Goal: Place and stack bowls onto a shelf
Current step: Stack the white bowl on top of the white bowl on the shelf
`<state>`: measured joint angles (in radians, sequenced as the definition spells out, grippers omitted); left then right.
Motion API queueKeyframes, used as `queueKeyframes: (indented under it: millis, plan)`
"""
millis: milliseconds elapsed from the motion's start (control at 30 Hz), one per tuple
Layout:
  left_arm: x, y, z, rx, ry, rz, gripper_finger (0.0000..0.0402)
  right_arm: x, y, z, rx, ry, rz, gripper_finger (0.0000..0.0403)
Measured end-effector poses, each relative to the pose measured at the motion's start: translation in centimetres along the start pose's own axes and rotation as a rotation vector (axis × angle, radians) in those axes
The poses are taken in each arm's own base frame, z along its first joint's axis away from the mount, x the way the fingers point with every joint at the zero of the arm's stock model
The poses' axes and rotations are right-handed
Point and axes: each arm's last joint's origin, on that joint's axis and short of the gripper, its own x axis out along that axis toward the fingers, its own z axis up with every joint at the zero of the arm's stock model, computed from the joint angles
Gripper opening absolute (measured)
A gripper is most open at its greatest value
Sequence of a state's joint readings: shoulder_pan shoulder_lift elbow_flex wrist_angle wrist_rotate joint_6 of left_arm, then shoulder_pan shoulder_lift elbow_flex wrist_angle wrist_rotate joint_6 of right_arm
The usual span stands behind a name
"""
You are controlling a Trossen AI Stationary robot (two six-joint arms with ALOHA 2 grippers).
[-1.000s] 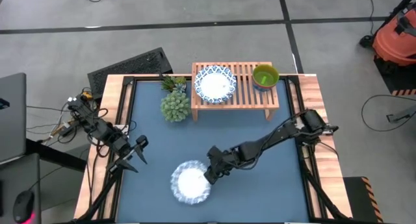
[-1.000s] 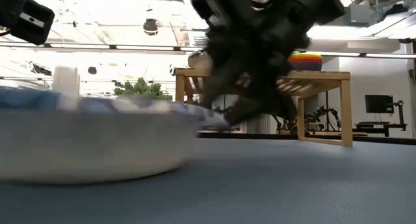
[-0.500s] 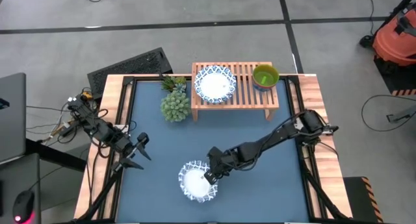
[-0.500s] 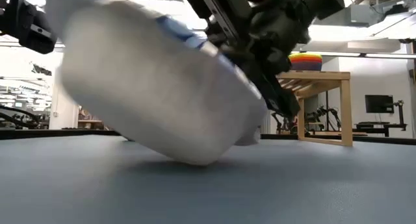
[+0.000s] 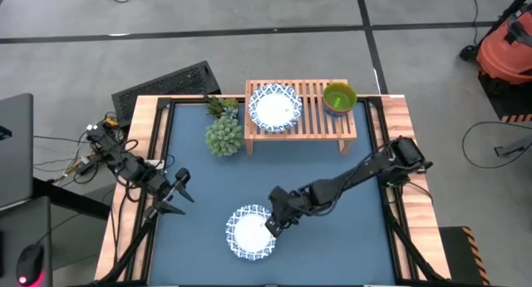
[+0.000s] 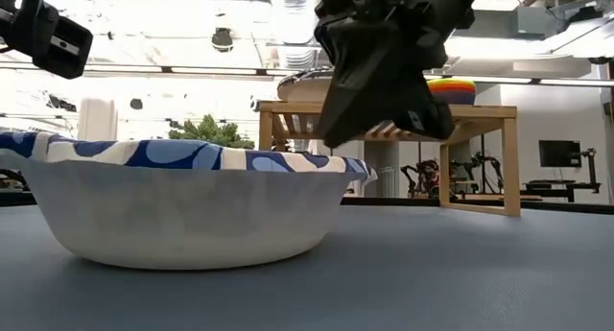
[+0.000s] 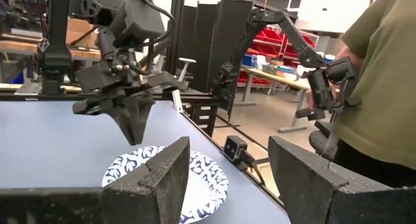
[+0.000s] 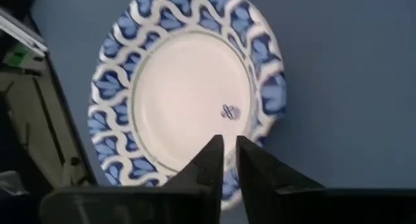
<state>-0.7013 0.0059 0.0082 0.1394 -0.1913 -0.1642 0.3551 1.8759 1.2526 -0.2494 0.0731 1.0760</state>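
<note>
Right gripper above patterned bowl (upright)

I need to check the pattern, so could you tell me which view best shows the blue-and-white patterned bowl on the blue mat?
The right wrist view: the blue-and-white patterned bowl fills it from above. The low view shows its side, the high and left wrist views show it small.

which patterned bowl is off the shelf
The patterned bowl on the blue mat near the front edge, under the right end effector; the other sits on the shelf.

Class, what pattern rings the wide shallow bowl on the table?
Blue-and-white swirls; clearest in the right wrist view.
</note>
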Motion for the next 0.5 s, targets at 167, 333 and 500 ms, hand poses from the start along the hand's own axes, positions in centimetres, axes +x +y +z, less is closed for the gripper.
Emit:
queueKeyframes:
  millis: [167, 333, 500]
  plan:
    - [0.0, 0.0, 0.0, -0.001, 0.002, 0.000, 0.0197, 0.0, -0.2, -0.1, 0.020, 0.018, -0.018, 0.0128]
    - [0.0, 0.0, -0.1, 0.001, 0.012, 0.002, 0.0197, 0.0, -0.5, 0.3, 0.055, 0.071, -0.003, 0.0206]
    - [0.0, 0.0, -0.3, -0.001, 0.024, 0.004, 0.0197, 0.9, -1.0, 0.2, 0.069, 0.086, -0.028, 0.0238]
